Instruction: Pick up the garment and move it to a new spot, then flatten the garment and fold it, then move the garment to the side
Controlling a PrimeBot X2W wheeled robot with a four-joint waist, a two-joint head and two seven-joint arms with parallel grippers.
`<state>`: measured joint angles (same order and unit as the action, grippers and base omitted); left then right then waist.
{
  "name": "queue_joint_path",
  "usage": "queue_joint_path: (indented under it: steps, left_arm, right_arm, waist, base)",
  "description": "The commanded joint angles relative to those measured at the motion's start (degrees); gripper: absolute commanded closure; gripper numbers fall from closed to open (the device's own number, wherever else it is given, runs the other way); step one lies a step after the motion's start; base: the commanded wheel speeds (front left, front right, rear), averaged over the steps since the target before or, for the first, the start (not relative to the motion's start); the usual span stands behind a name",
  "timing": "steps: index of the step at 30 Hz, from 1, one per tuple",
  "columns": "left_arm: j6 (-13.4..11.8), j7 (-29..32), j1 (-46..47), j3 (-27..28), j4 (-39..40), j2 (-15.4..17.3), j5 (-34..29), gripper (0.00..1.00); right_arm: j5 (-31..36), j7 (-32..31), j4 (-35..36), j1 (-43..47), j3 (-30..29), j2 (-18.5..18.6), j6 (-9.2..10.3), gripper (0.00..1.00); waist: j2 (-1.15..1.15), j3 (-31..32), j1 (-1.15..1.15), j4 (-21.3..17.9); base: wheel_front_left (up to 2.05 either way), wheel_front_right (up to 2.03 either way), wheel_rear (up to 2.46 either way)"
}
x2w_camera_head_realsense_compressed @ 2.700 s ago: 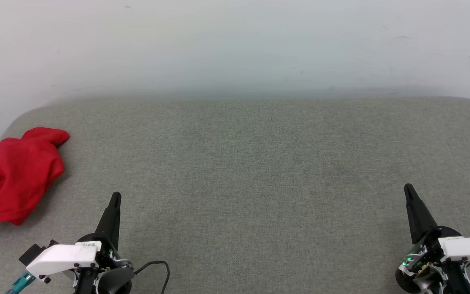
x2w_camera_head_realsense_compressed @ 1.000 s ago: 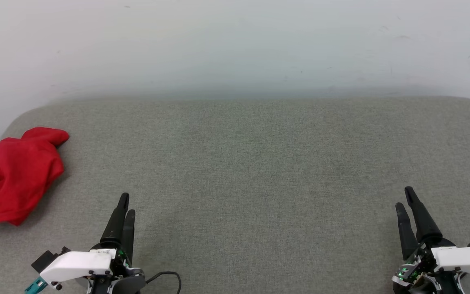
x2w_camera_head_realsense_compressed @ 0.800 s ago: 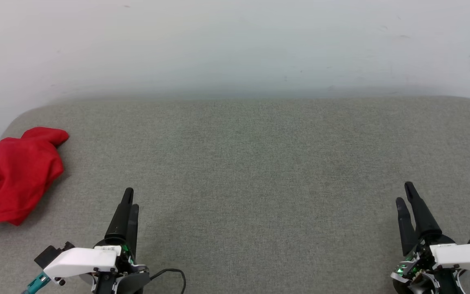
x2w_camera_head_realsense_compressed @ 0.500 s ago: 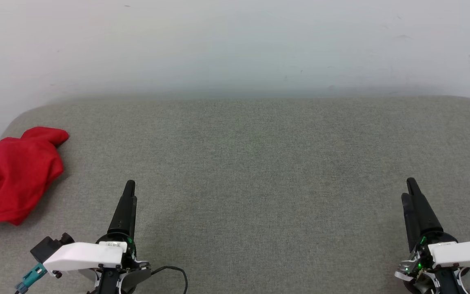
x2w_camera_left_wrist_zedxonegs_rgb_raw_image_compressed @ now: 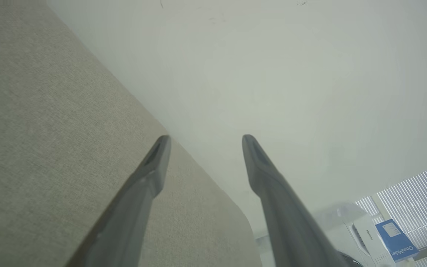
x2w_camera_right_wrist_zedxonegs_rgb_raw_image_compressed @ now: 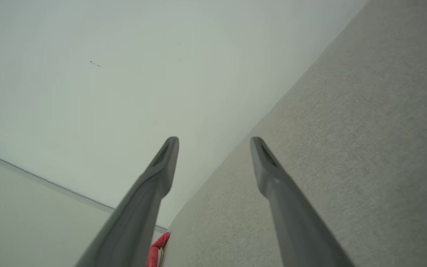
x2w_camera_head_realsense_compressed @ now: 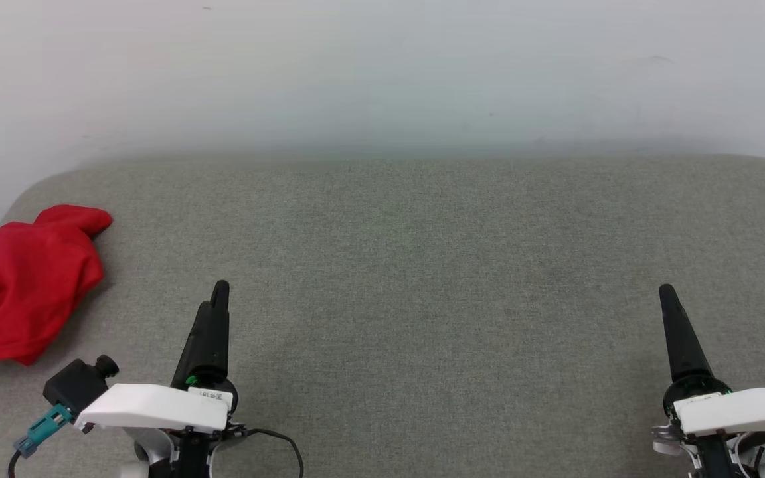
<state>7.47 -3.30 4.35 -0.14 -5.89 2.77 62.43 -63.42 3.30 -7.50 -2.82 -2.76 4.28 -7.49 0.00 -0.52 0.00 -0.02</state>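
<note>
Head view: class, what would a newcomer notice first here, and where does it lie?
The red garment, crumpled at the left edge of the grey pad, stands out most. Next come the left hand and right hand, dark fingers pointing up from the bottom corners, both open and holding nothing.

Head camera looks forward and down across the surface [x2w_camera_head_realsense_compressed: 422,265] to the wall [x2w_camera_head_realsense_compressed: 382,66]; wrist cameras, rolled sideways, sight along the left claw [x2w_camera_left_wrist_zedxonegs_rgb_raw_image_compressed: 206,137] and right claw [x2w_camera_right_wrist_zedxonegs_rgb_raw_image_compressed: 214,138] at that same surface and wall.
</note>
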Motion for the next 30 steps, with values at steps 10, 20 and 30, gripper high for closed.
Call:
queue_joint_path:
  steps: [10, 20, 30]
  left_arm:
    - [0.0, -2.1, 0.4, -1.1, 1.8, 0.1, -13.5, 0.0]
    - [-0.5, -3.9, -0.1, -2.2, 1.5, 0.1, -25.3, 0.0]
    - [-0.9, -5.5, -0.2, -2.6, 1.6, 0.3, -33.6, 0.0]
  right_arm:
    - [14.2, 0.8, 3.2, 0.1, -0.3, -0.6, -0.01, 0.0]
    - [27.9, 0.2, 5.7, 1.1, -0.1, -0.7, 0.0, 0.0]
    - [36.7, -0.5, 7.4, 1.9, -0.5, -1.1, 0.0, 0.0]
  waist:
    - [0.0, -0.2, 0.0, -0.1]
    - [0.0, -0.3, 0.0, -0.1]
    - [0.0, -0.7, 0.0, 0.1]
  base:
    - [0.0, 0.0, 0.0]
    - [0.0, 0.0, 0.0]
    - [0.0, 0.0, 0.0]
